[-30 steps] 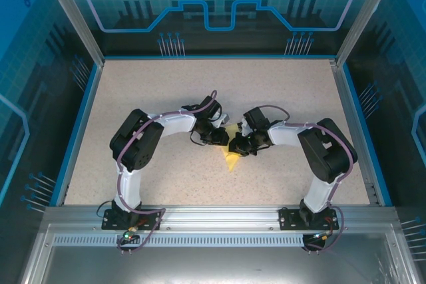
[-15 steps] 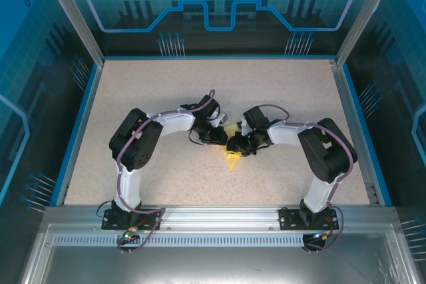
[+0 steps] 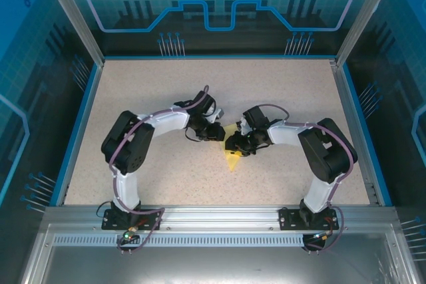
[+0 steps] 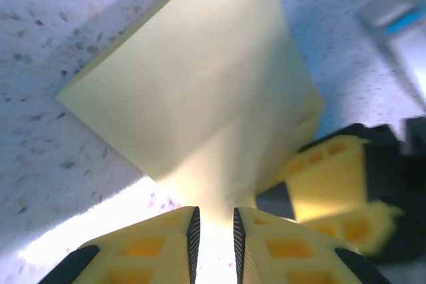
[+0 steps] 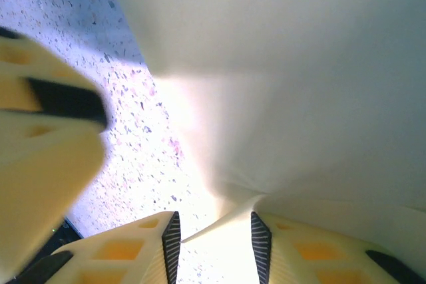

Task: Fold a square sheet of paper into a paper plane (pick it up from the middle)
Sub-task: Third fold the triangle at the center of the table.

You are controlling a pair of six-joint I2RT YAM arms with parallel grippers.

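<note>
**Fingers of both arms meet over the part-folded sheet at mid-desk**

My left fingers (image 4: pixel 194 234) are slightly apart above the thin pale-yellow sheet of paper (image 4: pixel 200 91). Their pads are clear of it, and the folded sheet lies on the speckled grey desk (image 4: pixel 40 131) below. I judge that this hand has let go of the fold and is lifting away.

My right fingers (image 5: pixel 256 244) stand apart, with a corner of the sheet lying loose between the pads, not clamped. I read that as a release, either to take a fresh hold or to press the crease.

From above, the two wrists face each other at the middle of the desk. The sheet's pointed end sticks out toward the arm bases, just below them.

Against the overhead view a second ago, my left arm has swung its elbow out to the left and drawn its wrist slightly toward the far side. The right arm sits almost where it was. The sheet's point looks slimmer now.
</note>
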